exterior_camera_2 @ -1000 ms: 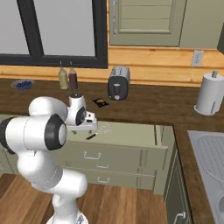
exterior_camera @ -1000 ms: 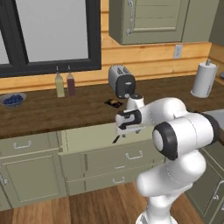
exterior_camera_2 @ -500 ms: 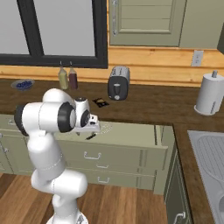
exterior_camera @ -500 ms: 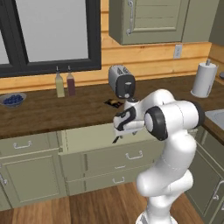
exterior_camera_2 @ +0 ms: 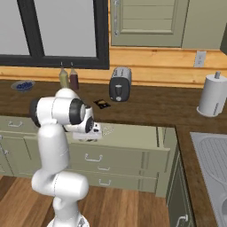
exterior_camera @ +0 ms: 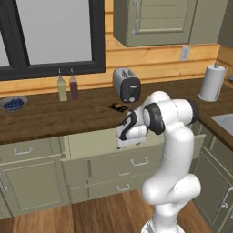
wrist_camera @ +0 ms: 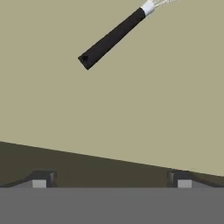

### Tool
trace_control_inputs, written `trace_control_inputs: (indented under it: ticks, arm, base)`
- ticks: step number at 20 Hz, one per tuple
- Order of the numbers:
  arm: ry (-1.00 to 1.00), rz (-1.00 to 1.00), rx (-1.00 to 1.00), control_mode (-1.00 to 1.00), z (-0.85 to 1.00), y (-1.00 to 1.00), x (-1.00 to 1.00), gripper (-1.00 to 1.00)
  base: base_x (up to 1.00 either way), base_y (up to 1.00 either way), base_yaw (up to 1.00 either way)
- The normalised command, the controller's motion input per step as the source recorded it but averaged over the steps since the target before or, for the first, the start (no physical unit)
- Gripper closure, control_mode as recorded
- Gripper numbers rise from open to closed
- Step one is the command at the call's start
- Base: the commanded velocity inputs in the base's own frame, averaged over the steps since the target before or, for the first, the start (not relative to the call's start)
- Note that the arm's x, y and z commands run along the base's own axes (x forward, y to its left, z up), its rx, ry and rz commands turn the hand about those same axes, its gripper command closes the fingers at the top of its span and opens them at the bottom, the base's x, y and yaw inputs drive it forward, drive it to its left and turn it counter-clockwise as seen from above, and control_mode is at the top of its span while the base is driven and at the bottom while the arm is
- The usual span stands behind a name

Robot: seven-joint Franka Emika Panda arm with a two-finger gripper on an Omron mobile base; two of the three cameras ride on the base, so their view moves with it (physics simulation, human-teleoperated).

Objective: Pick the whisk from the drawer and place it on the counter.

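Note:
The drawer (exterior_camera: 98,137) stands pulled out below the counter (exterior_camera: 54,116), its pale floor bare in most places. The whisk (wrist_camera: 112,38) lies flat on that floor, black handle slanting toward me and silvery wire head at the top edge of the hand view. From the right base view its wire head (exterior_camera_2: 107,130) shows faintly just right of the hand. My gripper (wrist_camera: 111,181) hangs over the drawer (exterior_camera_2: 133,133), open, its fingertips (wrist_camera: 41,180) set wide apart with nothing between them. The whisk sits ahead of the tips, not touching. My gripper (exterior_camera: 122,139) points down at the drawer's near part.
A toaster (exterior_camera: 126,84) and a small black packet (exterior_camera: 118,107) sit on the counter behind the drawer. Two bottles (exterior_camera: 67,87) and a blue bowl (exterior_camera: 12,103) stand to the left. A paper towel roll (exterior_camera: 211,82) and a sink (exterior_camera_2: 213,164) are to the right.
My hand has dropped lower over the open drawer, and the elbow has swung out and up. The whisk has not moved.

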Motion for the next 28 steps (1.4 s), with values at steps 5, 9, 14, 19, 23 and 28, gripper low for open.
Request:
trace_control_inputs:
  ticks: [5,9,14,19,23,28]
  arm:
    - [0.18,0.0,0.0,-1.0,-0.28,-0.2,-0.79,-1.0]
    - [0.18,0.0,0.0,-1.0,0.03,-0.7,-1.0,-1.0]
    - [-0.01,0.0,0.02,-1.0,0.47,-0.61,-1.0,-1.0]
    - [-0.32,0.0,0.0,-1.0,0.95,0.03,-0.25,-1.0]
    - [-0.2,-0.06,0.04,-1.0,0.12,0.64,0.22,-1.0]
    - [0.01,-0.11,0.01,-1.0,-0.27,0.65,0.62,-1.0]
  base:
    - [0.0,0.0,0.0]
    - [0.0,0.0,0.0]
    - [0.0,0.0,0.0]
    - [0.0,0.0,0.0]
    - [0.0,0.0,0.0]
    - [0.0,0.0,0.0]
